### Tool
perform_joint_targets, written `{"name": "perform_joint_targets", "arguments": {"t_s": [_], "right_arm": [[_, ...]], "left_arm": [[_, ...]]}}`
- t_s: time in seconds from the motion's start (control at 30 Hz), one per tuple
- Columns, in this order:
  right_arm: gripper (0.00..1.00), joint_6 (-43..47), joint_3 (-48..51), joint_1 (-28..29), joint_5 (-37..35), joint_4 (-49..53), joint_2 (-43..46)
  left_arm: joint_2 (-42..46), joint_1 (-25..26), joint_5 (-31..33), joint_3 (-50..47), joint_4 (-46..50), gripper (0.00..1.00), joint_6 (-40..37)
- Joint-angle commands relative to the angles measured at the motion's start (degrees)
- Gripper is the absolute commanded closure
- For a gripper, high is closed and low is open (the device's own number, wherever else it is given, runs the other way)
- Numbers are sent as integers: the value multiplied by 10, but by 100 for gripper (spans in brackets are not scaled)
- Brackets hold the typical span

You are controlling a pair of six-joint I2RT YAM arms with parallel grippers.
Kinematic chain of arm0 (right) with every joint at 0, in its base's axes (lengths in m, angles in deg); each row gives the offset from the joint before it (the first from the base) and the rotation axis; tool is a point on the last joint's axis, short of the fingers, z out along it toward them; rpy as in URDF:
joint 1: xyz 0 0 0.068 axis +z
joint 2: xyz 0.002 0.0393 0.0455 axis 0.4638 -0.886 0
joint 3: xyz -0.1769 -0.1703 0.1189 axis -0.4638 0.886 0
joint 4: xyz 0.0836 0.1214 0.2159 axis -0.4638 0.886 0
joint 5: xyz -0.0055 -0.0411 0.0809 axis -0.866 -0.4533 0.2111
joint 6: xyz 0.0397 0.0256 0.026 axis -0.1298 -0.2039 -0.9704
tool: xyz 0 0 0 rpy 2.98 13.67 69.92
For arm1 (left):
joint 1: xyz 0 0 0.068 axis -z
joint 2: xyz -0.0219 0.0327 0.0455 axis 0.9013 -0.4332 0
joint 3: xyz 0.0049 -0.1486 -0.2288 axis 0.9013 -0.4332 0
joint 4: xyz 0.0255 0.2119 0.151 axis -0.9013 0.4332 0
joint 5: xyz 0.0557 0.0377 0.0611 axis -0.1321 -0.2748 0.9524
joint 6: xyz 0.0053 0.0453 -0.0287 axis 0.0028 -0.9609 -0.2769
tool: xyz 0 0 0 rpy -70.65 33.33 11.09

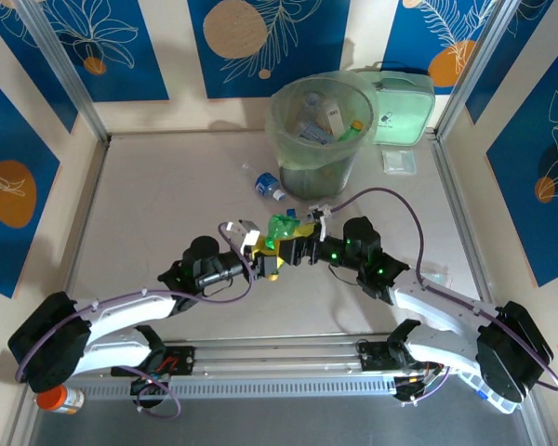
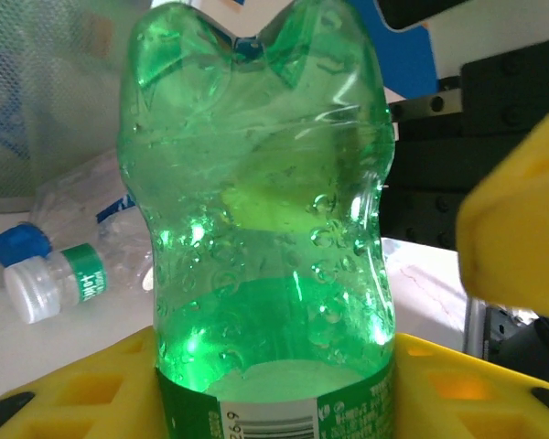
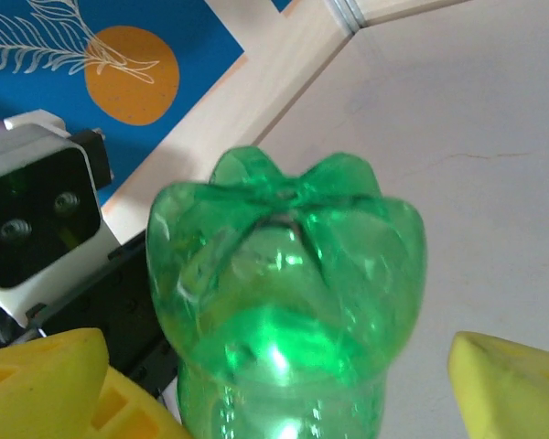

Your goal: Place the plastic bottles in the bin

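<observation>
An orange bottle [image 1: 60, 400] with a white label lies at the near left corner, beside the left arm's base.

At mid-table [image 1: 149, 204] the two arms meet over one green bottle [image 1: 281, 229]. The left gripper [image 1: 268, 253] is clamped on it. In the left wrist view, the yellow fingers [image 2: 64, 393] bracket the labelled lower body on both sides, and the bottle [image 2: 256, 210] rises out of them with its base end pointing away from the wrist. The right gripper [image 1: 304, 240] is released. In the right wrist view, its yellow fingers [image 3: 46, 384] stand wide on either side of the bottle [image 3: 284, 293], with a visible gap on the right side and no contact there.

The bottle is translucent green plastic with a glossy, dimpled wall, a pinched waist and a petal-shaped lobed base. A printed green label with a barcode wraps the gripped section. The fingers are moulded yellow blocks with recessed pockets.

Beyond the grippers, two crumpled clear bottles lie on the table: a blue-capped bottle [image 2: 20, 245] and, just beside it, a white-capped bottle [image 2: 59, 279] with a green label.

Farther back stands the bin [image 1: 321, 172], a round bucket lined with a translucent pale green bag and holding several bottles [image 1: 318, 125]. A flat mint-green case [image 1: 405, 111] leans behind it against the back wall.
</observation>
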State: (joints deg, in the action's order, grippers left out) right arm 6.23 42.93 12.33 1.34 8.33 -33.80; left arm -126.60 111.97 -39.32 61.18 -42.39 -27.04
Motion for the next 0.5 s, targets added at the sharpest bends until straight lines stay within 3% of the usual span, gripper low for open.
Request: {"name": "perform_joint_targets", "arguments": {"t_s": [0.0,0.3,0.47], "right_arm": [[10,-32,-6,-4,35,-34,2],[41,-33,-4,-3,29,-32,-1],[50,-27,2,-2,13,-31,9]], "left_arm": [[-10,11,-35,10,-34,56,-18],[-4,24,-37,14,-25,52,-31],[4,27,-19,15,-15,37,-29]]}}
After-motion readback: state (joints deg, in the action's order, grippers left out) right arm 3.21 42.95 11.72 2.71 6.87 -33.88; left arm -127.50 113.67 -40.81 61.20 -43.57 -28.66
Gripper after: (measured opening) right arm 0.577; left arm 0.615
